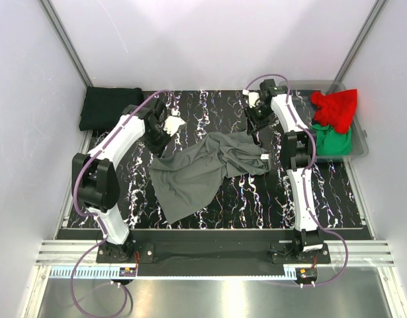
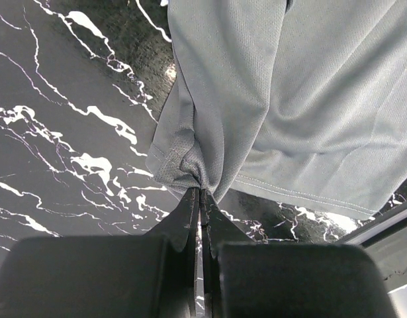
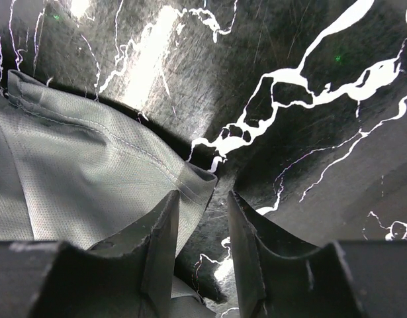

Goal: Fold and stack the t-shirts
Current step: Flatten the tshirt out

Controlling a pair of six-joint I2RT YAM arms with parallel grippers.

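The dark grey t-shirt [image 1: 203, 169] lies crumpled and partly spread on the black marbled table [image 1: 256, 205]. My left gripper [image 1: 159, 141] is shut on a bunched edge of it; the left wrist view shows the cloth [image 2: 289, 99] pinched at the fingertips [image 2: 201, 191] and lifted off the table. My right gripper [image 1: 257, 124] is open above the shirt's far right corner. In the right wrist view, a hemmed corner of the shirt [image 3: 90, 179] reaches past the left finger, into the gap between the jaws [image 3: 202, 195].
A folded black t-shirt [image 1: 110, 108] lies at the back left corner. A clear grey bin [image 1: 359, 147] at the back right holds a red shirt [image 1: 335, 106] and a green shirt [image 1: 335, 140]. White walls enclose the table.
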